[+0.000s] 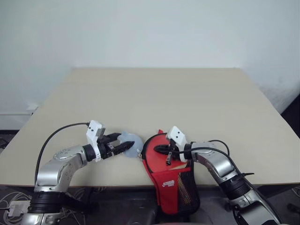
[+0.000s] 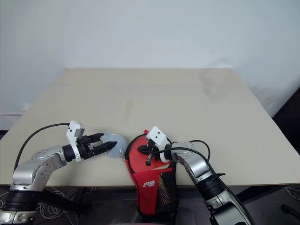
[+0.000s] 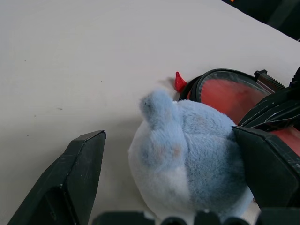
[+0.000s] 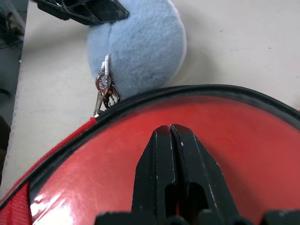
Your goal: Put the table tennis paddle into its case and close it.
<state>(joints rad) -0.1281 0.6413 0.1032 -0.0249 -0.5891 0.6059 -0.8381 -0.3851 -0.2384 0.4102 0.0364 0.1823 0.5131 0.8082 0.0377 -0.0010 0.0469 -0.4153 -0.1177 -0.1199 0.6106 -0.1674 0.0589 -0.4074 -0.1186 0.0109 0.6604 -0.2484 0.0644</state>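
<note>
The right end effector (image 4: 171, 133) is shut tight, its two black fingers pressed together with nothing between them, tips lying over the paddle's (image 4: 187, 154) red face. That arm reaches in from the right near corner, forearm bent inward, wrist pointing left and slightly down. The paddle sits in the mouth of the case (image 1: 171, 183), its red rubber showing inside the black zip edging. The case lies at the middle of the near edge of the tabletop (image 1: 159, 98), its lower part with white logo and mesh panel hanging off that edge.

The left end effector (image 1: 123, 144) stands wide open, fingers either side of a pale blue plush toy (image 1: 131, 143); one finger touches the toy's side, the other stands apart from it. That arm comes from the left near corner, elbow out, wrist pointing right and slightly down. The toy rests on the tabletop just beside the case's round end, a small metal clip (image 4: 104, 86) between them.
</note>
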